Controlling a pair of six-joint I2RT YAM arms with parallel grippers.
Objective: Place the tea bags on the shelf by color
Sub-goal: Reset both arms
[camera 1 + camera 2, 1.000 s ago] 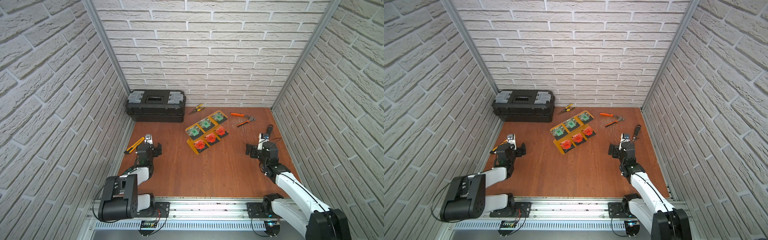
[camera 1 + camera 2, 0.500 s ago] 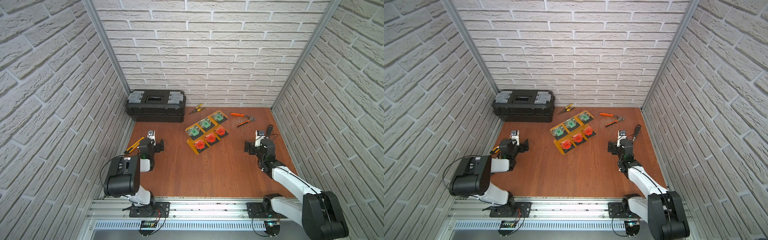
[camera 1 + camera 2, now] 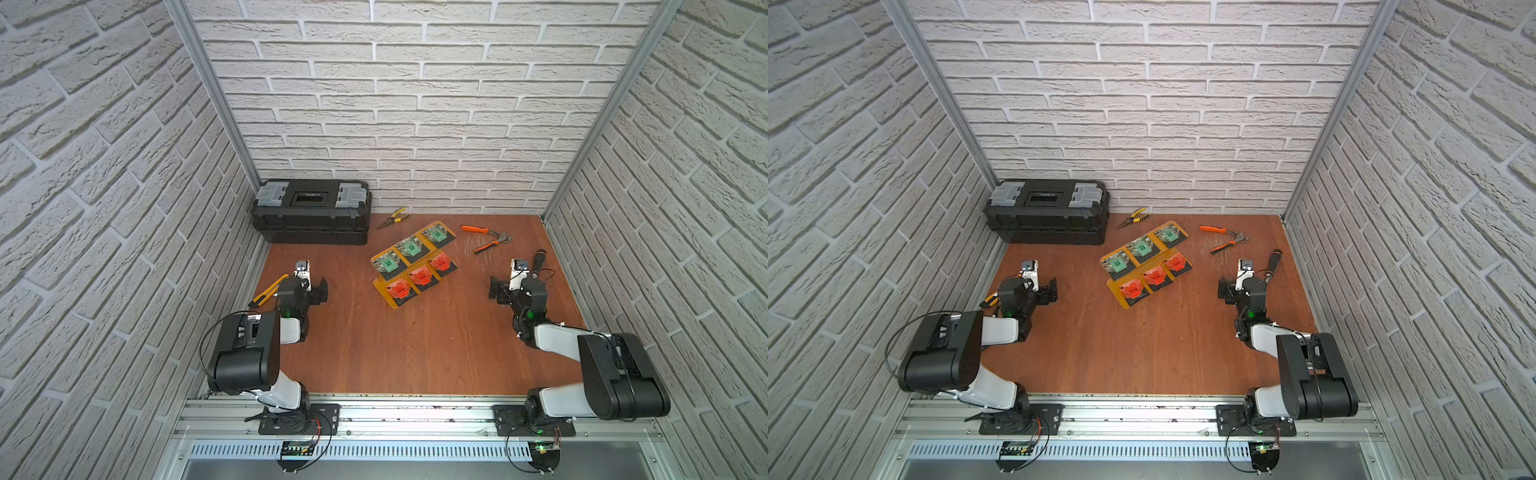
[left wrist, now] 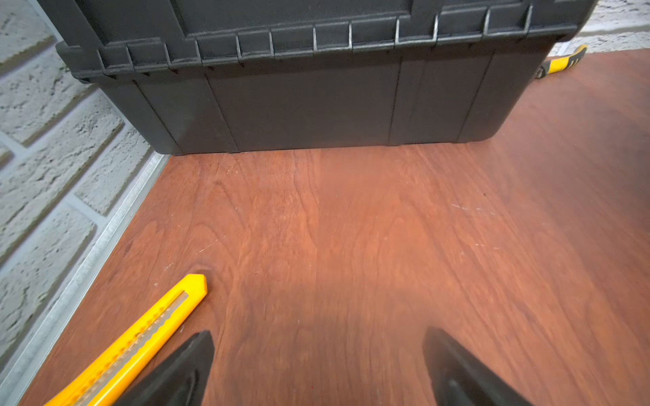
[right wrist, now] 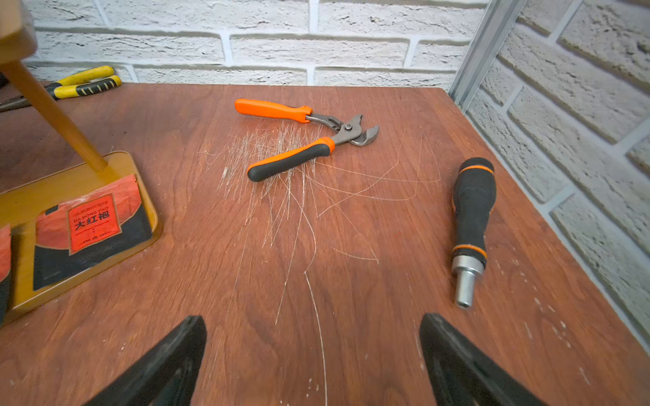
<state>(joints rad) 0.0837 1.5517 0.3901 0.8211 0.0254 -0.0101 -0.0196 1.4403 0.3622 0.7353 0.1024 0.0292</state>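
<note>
The amber shelf (image 3: pixel 380 286) (image 3: pixel 1113 287) stands mid-table, toward the back. Three green tea bags (image 3: pixel 411 248) (image 3: pixel 1141 248) lie on its upper plate. Three orange-red tea bags (image 3: pixel 421 275) (image 3: pixel 1154 275) lie on its lower plate. My left gripper (image 3: pixel 322 291) (image 3: pixel 1052 291) (image 4: pixel 318 334) is open and empty, low over bare wood well left of the shelf. My right gripper (image 3: pixel 496 291) (image 3: pixel 1225 291) (image 5: pixel 311 318) is open and empty, right of the shelf. The right wrist view shows one orange-red tea bag (image 5: pixel 93 225) on the lower plate (image 5: pixel 52 186).
A black toolbox (image 3: pixel 311 212) (image 4: pixel 316 88) sits at the back left. Yellow pliers (image 3: pixel 392 217) lie beside it. Orange pliers (image 3: pixel 486 239) (image 5: pixel 302 140) and a screwdriver handle (image 3: pixel 538 259) (image 5: pixel 471 218) lie at the back right. A yellow utility knife (image 3: pixel 266 291) (image 4: pixel 140 337) lies by the left wall.
Both arms have folded lower and their wrists have shifted slightly toward the back. Both grippers stay open. The tea bags and shelf have not moved.
</note>
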